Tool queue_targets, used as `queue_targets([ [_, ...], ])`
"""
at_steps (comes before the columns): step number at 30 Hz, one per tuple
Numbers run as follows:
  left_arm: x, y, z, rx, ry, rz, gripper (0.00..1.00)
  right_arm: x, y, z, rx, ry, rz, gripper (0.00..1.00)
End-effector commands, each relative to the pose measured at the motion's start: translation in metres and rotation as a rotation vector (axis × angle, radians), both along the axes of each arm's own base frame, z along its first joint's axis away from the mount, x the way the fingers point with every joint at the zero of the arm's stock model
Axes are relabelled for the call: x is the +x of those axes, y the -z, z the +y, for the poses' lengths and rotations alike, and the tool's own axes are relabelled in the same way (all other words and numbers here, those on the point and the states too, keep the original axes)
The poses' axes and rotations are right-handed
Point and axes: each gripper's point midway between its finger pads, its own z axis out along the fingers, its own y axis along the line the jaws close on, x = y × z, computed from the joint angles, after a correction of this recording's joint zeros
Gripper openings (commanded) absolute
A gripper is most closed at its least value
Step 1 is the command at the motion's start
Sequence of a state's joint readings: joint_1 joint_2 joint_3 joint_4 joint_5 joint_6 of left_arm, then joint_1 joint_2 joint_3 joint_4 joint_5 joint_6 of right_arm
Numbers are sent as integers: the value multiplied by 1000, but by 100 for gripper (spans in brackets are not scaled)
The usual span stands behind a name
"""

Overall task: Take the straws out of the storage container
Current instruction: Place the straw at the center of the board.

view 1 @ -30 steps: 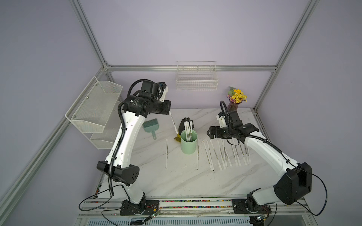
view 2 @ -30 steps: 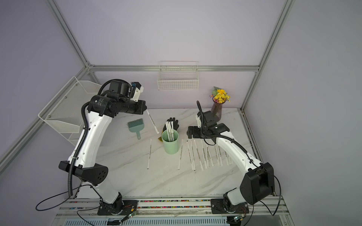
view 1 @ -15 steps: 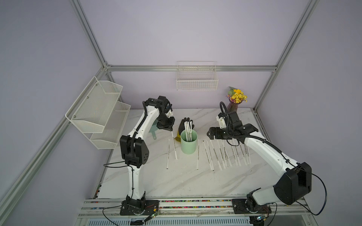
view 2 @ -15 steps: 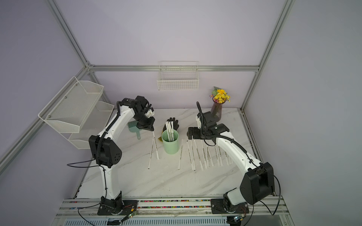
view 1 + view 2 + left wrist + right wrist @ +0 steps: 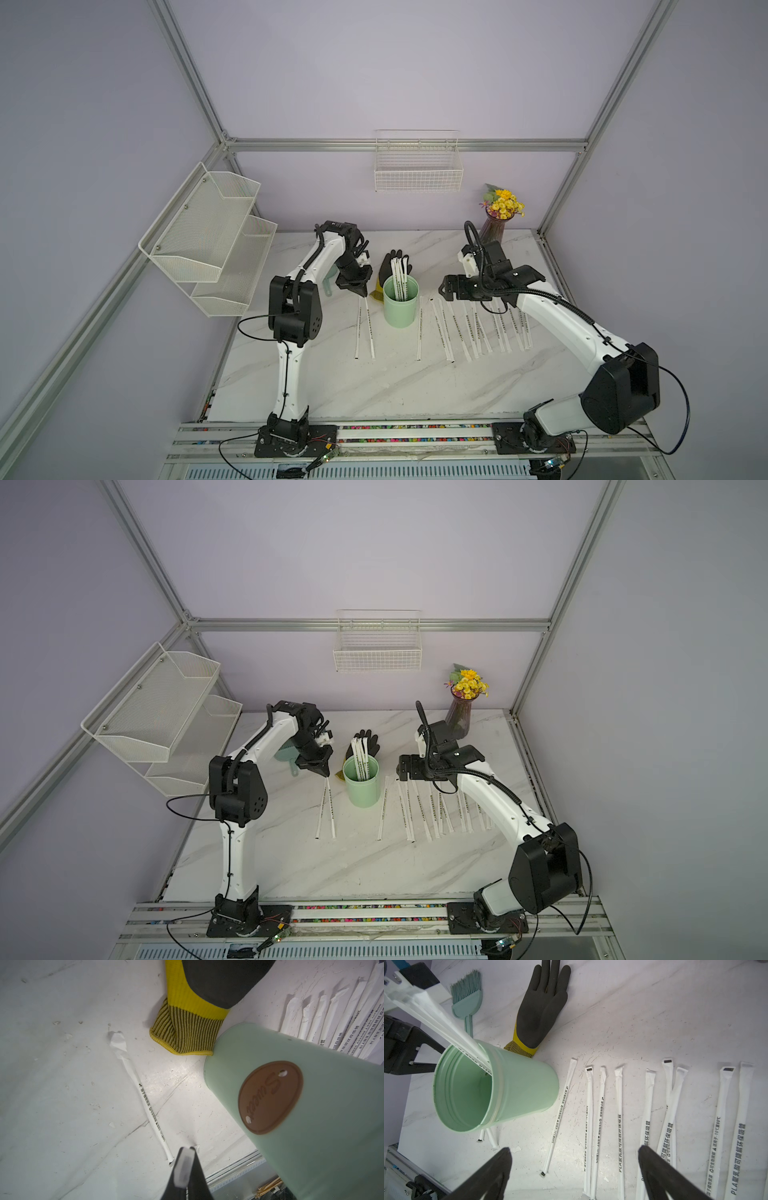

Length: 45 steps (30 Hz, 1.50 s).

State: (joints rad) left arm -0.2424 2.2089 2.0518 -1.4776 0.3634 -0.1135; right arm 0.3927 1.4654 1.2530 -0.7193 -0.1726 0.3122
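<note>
Several straws [image 5: 398, 273] are leaning in the storage container [image 5: 400, 311], which is standing mid-width on the tabletop [image 5: 374, 386], nearer its far edge; many more are lying flat on both sides. My left pincer [image 5: 360, 291] is pressing shut at one flat straw's far end; pinching it or not, I cannot tell. My right pincer [image 5: 444, 289] is hovering wide open above the right-hand row.

The left arm has swung down from high up. The left gripper [image 5: 360, 291] now sits low, just left of the storage container [image 5: 400, 307], and its pinched straw [image 5: 369, 328] lies flat beside another straw [image 5: 358, 328].
</note>
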Motion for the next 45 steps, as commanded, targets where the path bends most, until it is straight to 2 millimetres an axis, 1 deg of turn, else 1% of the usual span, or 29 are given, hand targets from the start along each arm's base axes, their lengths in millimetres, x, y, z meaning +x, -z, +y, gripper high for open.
queue_targets([
  [1,3,-3,0,-18,12,-2,7,1,6,0,1,0,7,97],
  [6,7,7,4,0,6,9,9,2,6,0,-1,0,6,97],
  [14,20,15,9,1,-23,3,10,3,7,0,-3,-2,11,97],
  [20,25,24,8,-1,-32,11,10,4,8,1,-5,-1,13,97],
  [23,28,24,9,2,-47,-5,10,4,9,0,-8,1,12,97],
  [25,32,18,10,6,-65,-36,10,4,7,-1,-8,2,6,97],
  [28,37,1,13,16,-102,-101,12,5,5,-2,-11,8,-8,97],
  [31,41,-26,17,11,-152,-201,17,5,1,-5,-12,21,-33,97],
  [33,42,-50,16,-19,-181,-288,19,5,-1,-7,-14,33,-43,97],
  [35,40,-80,12,-82,-199,-400,23,5,-2,-8,-14,38,-46,97],
  [36,39,-91,10,-113,-205,-447,25,4,-3,-8,-13,40,-46,97],
  [38,30,-120,3,-189,-217,-556,30,5,-6,-8,-7,44,-53,97],
  [40,21,-139,-4,-256,-214,-644,33,6,-10,-8,-1,49,-60,97],
  [43,9,-152,-11,-301,-201,-729,36,9,-13,-8,1,60,-68,97],
  [45,3,-152,-17,-317,-183,-751,37,10,-16,-7,8,58,-71,97],
])
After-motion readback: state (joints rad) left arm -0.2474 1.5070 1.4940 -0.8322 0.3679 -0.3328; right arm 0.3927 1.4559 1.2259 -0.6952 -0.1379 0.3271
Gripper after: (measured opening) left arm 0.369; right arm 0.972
